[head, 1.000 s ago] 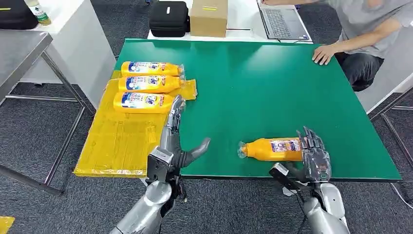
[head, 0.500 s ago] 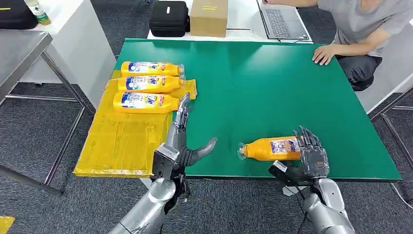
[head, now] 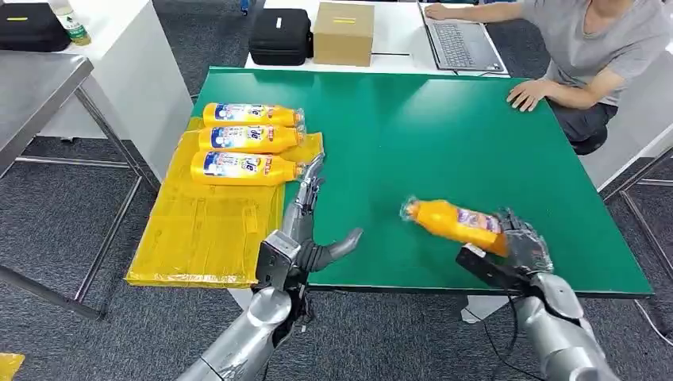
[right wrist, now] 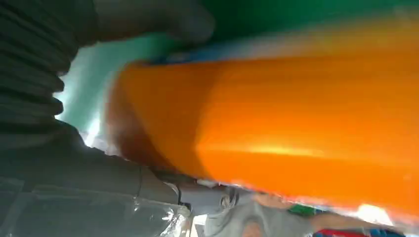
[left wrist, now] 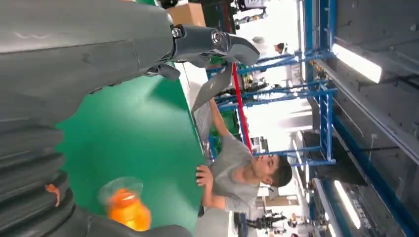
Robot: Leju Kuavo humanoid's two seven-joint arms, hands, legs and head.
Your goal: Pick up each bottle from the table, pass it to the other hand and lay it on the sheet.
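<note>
Bottle (head: 456,223) — the orange one — was held at its base end in the right hand (head: 520,248), tilted, cap end pointing toward the middle of the green tabletop (head: 444,135) and apparently down on it near the front edge. By its look it was a full plastic bottle: stiff enough to grip, smooth and shrink-wrapped, so probably slippery, and with some weight that would lever against a grip so far toward one end. A hold round the label band, nearer the middle, would likely balance it better; for the pass, the free neck half was the obvious place for the other hand to take it.

Sheet (head: 202,230), yellow, lay over the tabletop's left edge, with three bottles (head: 246,141) already laid side by side at its far end and bare sheet nearer the robot.

Left hand (head: 305,238) hovered between sheet and held bottle, its fingers (head: 308,190) spread and straight, grasping nothing, thumb out toward the bottle.

A person (head: 603,55) sat at the far right corner, one hand on the tabletop.

From the head, the whole layout and the tilt were plain, but the grip itself was half hidden. The right wrist view gave the bottle (right wrist: 296,133) pressed close against the palm, blurred. The left wrist view caught its wrapped cap end (left wrist: 123,207) facing that hand — and the open thumb (left wrist: 217,42).
</note>
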